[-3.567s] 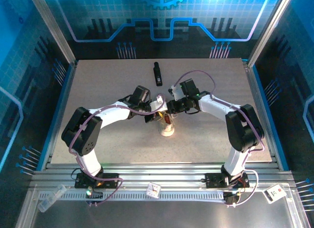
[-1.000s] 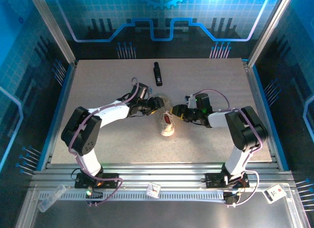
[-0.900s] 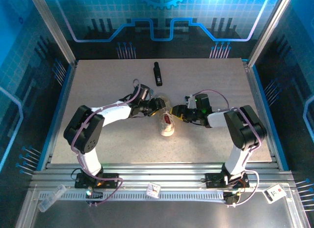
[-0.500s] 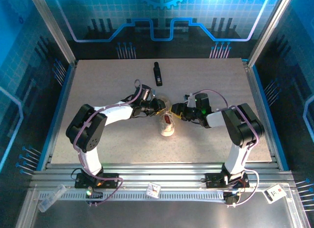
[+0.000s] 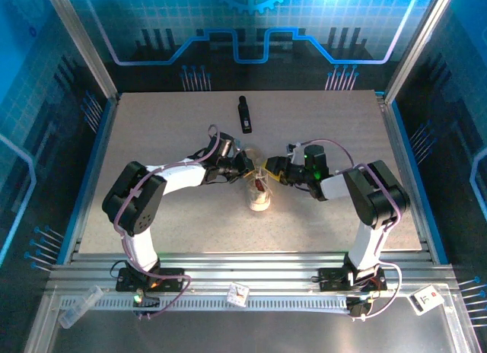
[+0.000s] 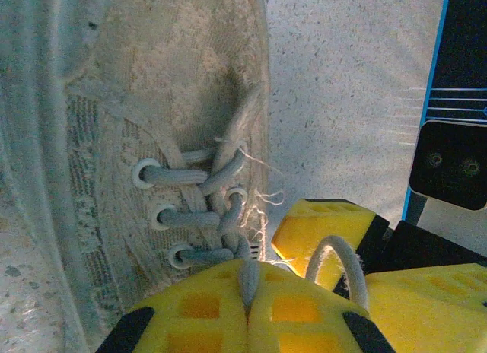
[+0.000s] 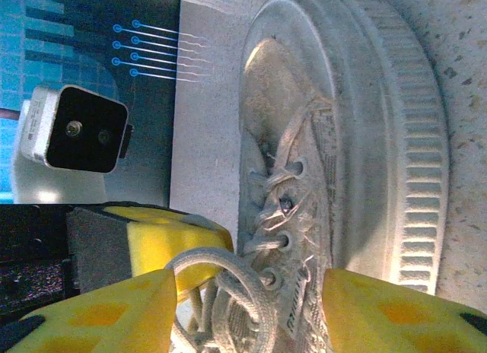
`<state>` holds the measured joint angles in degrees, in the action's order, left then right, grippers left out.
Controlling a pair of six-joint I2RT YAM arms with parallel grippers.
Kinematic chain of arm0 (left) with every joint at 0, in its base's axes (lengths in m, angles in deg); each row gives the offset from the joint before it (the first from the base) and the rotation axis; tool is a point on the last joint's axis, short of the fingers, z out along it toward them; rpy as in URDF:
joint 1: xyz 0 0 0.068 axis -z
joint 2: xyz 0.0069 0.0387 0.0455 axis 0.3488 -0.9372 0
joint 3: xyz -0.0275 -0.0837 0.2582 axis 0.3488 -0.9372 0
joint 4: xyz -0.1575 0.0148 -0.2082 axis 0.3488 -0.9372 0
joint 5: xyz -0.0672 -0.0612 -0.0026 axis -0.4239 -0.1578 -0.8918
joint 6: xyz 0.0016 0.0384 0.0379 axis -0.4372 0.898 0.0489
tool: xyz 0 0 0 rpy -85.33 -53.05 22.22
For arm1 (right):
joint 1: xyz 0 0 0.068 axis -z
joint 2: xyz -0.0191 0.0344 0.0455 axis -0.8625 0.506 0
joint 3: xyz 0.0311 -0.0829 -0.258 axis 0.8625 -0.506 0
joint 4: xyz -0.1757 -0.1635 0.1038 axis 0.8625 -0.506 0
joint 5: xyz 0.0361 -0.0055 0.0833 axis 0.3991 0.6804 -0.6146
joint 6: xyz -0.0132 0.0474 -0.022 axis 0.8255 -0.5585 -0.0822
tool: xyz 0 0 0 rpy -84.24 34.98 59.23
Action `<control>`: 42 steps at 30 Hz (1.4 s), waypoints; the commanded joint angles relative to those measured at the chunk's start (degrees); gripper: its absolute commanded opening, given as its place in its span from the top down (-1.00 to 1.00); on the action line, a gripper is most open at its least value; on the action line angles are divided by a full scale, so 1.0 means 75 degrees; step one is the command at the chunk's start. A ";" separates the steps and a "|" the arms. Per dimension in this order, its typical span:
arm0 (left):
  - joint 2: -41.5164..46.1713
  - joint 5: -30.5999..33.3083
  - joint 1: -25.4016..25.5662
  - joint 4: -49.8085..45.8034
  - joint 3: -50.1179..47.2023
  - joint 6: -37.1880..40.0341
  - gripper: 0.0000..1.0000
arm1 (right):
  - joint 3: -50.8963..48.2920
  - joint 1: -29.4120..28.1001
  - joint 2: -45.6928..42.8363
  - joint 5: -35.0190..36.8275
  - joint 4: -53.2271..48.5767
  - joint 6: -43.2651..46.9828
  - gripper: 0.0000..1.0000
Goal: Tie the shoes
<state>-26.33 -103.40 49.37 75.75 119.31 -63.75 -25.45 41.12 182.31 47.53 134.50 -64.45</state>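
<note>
The off-white sneaker (image 5: 260, 195) stands on the table, its toe toward the far side. My left gripper (image 5: 247, 166) is at its laced top from the left, and in the left wrist view this gripper (image 6: 247, 292) is shut on a pale lace strand (image 6: 245, 271) coming off the eyelets (image 6: 176, 214). My right gripper (image 5: 272, 169) faces it from the right. In the right wrist view it (image 7: 247, 311) stands open, with a lace loop (image 7: 228, 281) curling between its yellow fingers (image 7: 103, 315) above the sneaker (image 7: 350, 140).
A slim black bar (image 5: 244, 114) lies toward the far side of the table (image 5: 152, 132). The two grippers' yellow fingers nearly meet over the laces; the right one's finger (image 6: 323, 231) sits beside my left pads. Blue walls enclose the table.
Over the last second both grippers have closed in on each other above the sneaker's laces, the left moving right and the right moving left. The sneaker has stayed put.
</note>
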 commanded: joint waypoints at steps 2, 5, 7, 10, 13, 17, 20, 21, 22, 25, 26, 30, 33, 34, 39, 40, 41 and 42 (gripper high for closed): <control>0.0186 -0.0184 0.0041 0.0118 -0.0143 0.0070 1.00 | -0.0062 -0.0192 -0.0152 0.0060 0.0296 -0.0144 -0.07; 0.0192 -0.0202 0.0042 0.0144 -0.0141 0.0063 1.00 | 0.0024 -0.0268 -0.0105 0.0049 0.0234 -0.0121 -0.08; 0.0208 -0.0180 0.0042 0.0150 -0.0153 0.0061 1.00 | 0.0046 -0.0312 -0.0071 0.0049 0.0287 -0.0167 -0.07; 0.0220 -0.0175 0.0042 0.0171 -0.0165 0.0052 1.00 | 0.0069 -0.0348 -0.0079 0.0059 0.0364 -0.0211 -0.07; 0.0221 -0.0162 0.0042 0.0188 -0.0177 0.0030 1.00 | 0.0033 -0.0339 -0.0259 0.0146 0.0228 -0.0131 -0.07; 0.0232 -0.0150 0.0042 0.0159 -0.0177 0.0028 1.00 | -0.0002 -0.0320 -0.0710 0.0352 -0.0459 0.0271 -0.07; 0.0232 -0.0136 0.0036 0.0147 -0.0174 0.0027 1.00 | 0.0088 -0.0326 -0.1021 0.0424 -0.1277 0.0693 -0.07; 0.0233 -0.0139 0.0033 0.0160 -0.0179 0.0022 1.00 | 0.0123 -0.0328 -0.1104 0.0444 -0.1503 0.0804 -0.08; 0.0227 -0.0137 0.0034 0.0170 -0.0182 0.0016 1.00 | 0.0140 -0.0332 -0.1163 0.0468 -0.1679 0.0892 -0.09; 0.0221 -0.0141 0.0033 0.0200 -0.0177 0.0012 1.00 | 0.0264 -0.0334 -0.1070 0.0388 -0.1990 0.1005 -0.13; 0.0220 -0.0137 0.0040 0.0194 -0.0165 0.0019 1.00 | 0.0281 -0.0344 -0.0977 0.0345 -0.1929 0.0932 -0.14; 0.0219 -0.0150 0.0029 0.0194 -0.0182 0.0007 1.00 | 0.0266 -0.0408 -0.0666 0.0319 -0.1387 0.0532 -0.14; 0.0230 -0.0161 0.0031 0.0206 -0.0188 0.0012 1.00 | 0.0382 -0.0488 -0.0532 0.0318 -0.1312 0.0471 -0.14; 0.0241 -0.0162 0.0040 0.0206 -0.0188 0.0005 1.00 | 0.0414 -0.0501 -0.0509 0.0327 -0.1292 0.0465 -0.14; 0.0282 -0.0150 0.0031 0.0171 -0.0182 0.0084 1.00 | 0.0577 -0.0570 -0.0374 0.0409 -0.1193 0.0393 -0.07; 0.0301 -0.0130 0.0031 0.0149 -0.0188 0.0104 1.00 | 0.0590 -0.0579 -0.0354 0.0443 -0.1183 0.0404 0.00; 0.0316 -0.0116 0.0031 0.0136 -0.0209 0.0136 1.00 | 0.0588 -0.0581 -0.0346 0.0498 -0.1188 0.0427 0.14; 0.0335 -0.0104 0.0031 0.0127 -0.0223 0.0154 1.00 | 0.0588 -0.0565 -0.0357 0.0560 -0.1194 0.0466 0.31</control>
<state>-26.12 -103.38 49.37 76.84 118.79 -63.77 -22.41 37.67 178.79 50.55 124.40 -60.91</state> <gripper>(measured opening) 0.045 0.417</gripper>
